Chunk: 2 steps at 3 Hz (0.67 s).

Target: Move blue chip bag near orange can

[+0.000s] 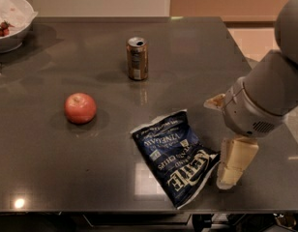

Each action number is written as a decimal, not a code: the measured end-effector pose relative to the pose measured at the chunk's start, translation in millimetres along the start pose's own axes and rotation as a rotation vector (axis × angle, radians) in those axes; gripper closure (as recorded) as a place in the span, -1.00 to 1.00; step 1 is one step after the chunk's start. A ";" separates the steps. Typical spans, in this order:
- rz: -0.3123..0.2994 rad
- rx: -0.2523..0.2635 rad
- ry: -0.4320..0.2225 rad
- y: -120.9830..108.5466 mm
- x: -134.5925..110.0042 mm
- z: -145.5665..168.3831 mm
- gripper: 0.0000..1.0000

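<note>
Nearest the front edge of the bench [47, 173] lies the blue chip bag [174, 154], flat on the dark top with its lettering up. Its long axis runs on a slant, from the far-left corner down to the near-right corner by the front edge.

The pincer [233, 166] hangs pointing down just beside that near-right corner, low over the bench. So the bag lies to the left of the pincer and slightly farther back. Whether the two touch cannot be told, but the pincer is released. It holds nothing that can be seen.

Farther back and well to the left sits a red apple [80, 108], apart from the bag. Beyond that, the orange can [137, 58] stands upright, behind the bag's far end and well apart from it. A white bowl [11, 28] sits at the far-left corner.

The coming move likely turns on this: the can lies nearly along the bag's own long axis, away from the pincer. A grasp at the near-right end would then carry the bag far-left, passing to the right of the apple.
</note>
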<state>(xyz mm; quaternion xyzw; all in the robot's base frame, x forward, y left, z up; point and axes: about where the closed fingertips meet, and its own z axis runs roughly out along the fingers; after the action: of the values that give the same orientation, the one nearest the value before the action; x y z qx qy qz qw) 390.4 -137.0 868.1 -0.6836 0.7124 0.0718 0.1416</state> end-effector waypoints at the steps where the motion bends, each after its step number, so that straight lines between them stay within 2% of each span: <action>1: -0.010 -0.006 -0.008 5.3 -0.7 10.1 -1.00; 2: -0.042 0.004 -0.023 18.6 -3.6 22.2 -1.00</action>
<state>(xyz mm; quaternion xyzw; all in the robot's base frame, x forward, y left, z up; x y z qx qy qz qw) 374.3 -126.0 846.4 -0.6974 0.6962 0.0750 0.1528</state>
